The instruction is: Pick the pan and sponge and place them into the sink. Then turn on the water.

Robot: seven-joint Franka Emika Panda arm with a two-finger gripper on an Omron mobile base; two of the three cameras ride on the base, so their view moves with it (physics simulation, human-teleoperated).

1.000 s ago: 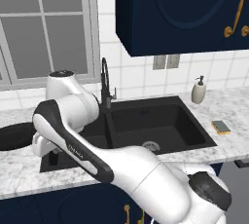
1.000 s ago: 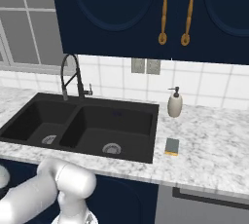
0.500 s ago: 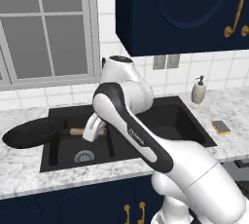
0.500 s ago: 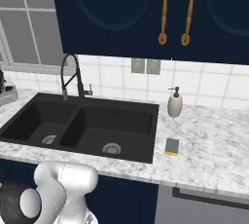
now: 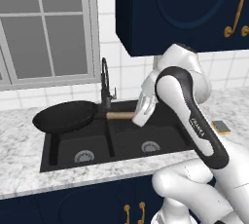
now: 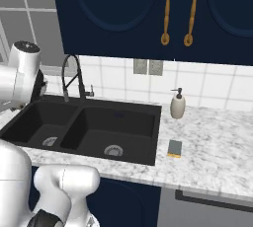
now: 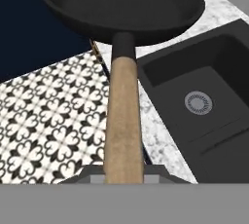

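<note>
A: What is changing around the sink (image 5: 160,133) right now?

B: The arm is swinging across it. A second ago it was folded low over the counter's (image 5: 22,169) left end; now it is standing tall over the right basin and carrying the pan (image 5: 64,116) with it.

A: So where is the pan sitting?

B: It isn't sitting. It is hanging in the air over the sink's left edge, partly above the left basin and partly above the counter's left end, with its wooden handle pointing toward the arm. Half a second ago it was further left, over the counter beside the sink.

A: Is the gripper (image 5: 137,116) really holding it?

B: I am judging that it is clamping the handle's end: in the hand view the handle is running straight down between the fingertips at the bottom, and the pan is touching nothing else.

A: What is that meaning for the task?

B: The pick looks done, and the pan is heading toward a basin but is not yet lowered into one.

A: And the sponge (image 6: 174,148)?

B: It is lying untouched on the counter just right of the sink, near the front edge. No water is running from the faucet (image 6: 73,76).
</note>
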